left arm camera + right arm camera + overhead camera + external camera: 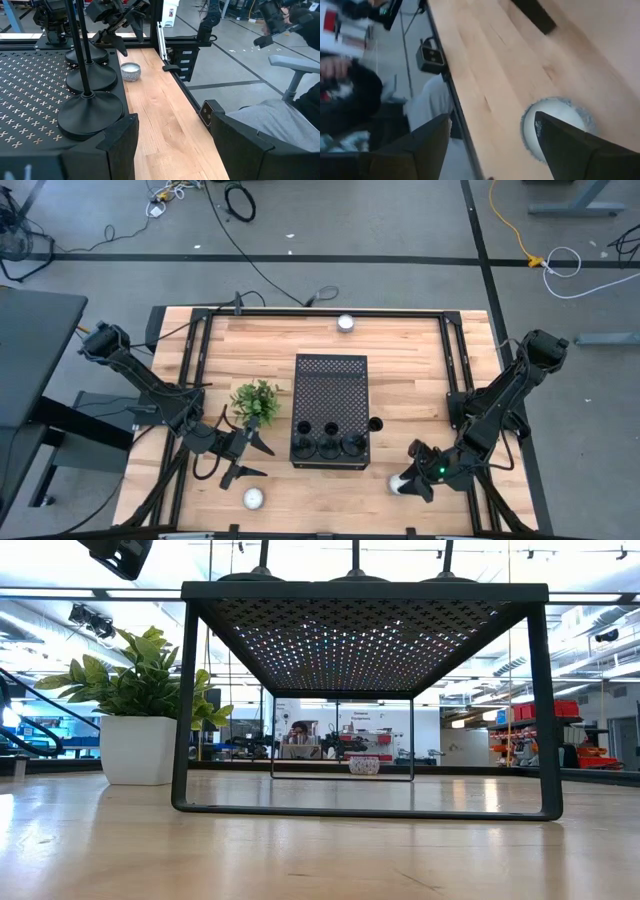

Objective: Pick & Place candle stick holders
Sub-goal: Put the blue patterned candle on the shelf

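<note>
From above, the left arm reaches in from the table's left edge, and the left gripper [243, 457] hovers with its fingers spread wide and empty, just beside the front left corner of the black perforated box [331, 385]. Three candle stick holders [328, 446] stand in a row on the box's front edge. A potted plant [256, 401] sits between the left arm and the box. The right arm bends in from the right, and the right gripper [413, 477] sits at a white candle [398, 483] near the front edge. Two more candles [254, 498] lie on the table, one at the front left and one at the far edge.

The low view shows the box as a raised stand, with the holders' bases on top and the plant at the left.

The left wrist view shows the three round bases [90, 115] close ahead, with open fingers [120, 137] below.

In the right wrist view, parted fingers [570, 142] hang over the candle; a grip on it cannot be told.
</note>
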